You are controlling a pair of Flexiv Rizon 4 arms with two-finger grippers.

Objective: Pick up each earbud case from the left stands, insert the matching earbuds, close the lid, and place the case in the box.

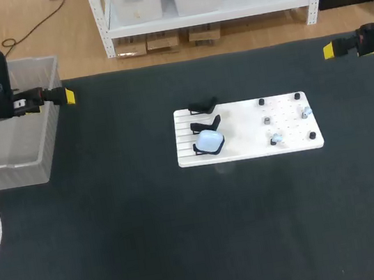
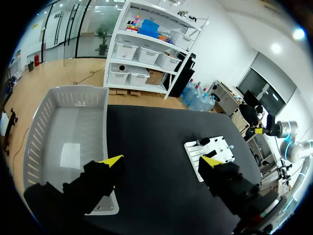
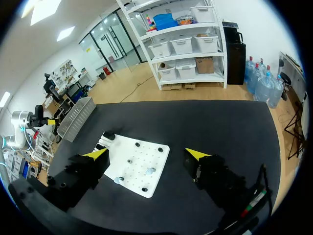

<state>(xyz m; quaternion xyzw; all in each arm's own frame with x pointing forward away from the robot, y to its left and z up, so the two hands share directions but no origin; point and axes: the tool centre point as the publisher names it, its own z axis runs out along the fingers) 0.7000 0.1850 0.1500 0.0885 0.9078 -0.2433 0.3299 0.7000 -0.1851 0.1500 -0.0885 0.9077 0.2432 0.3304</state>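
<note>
Fingers (image 2: 111, 161) apart, well away from case (image 1: 209, 140)

Yellow-tipped left gripper (image 1: 68, 96) at far left, tilted down, pointing inward, fingers wide apart. Yellow-tipped right gripper (image 1: 328, 50) at far right, mirrored, fingers wide apart.

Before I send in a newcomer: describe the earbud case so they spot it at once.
A white board lies mid-table, three black stands along its left side. The earbud case is the pale blue shell on the nearest stand; the others are empty.
</note>
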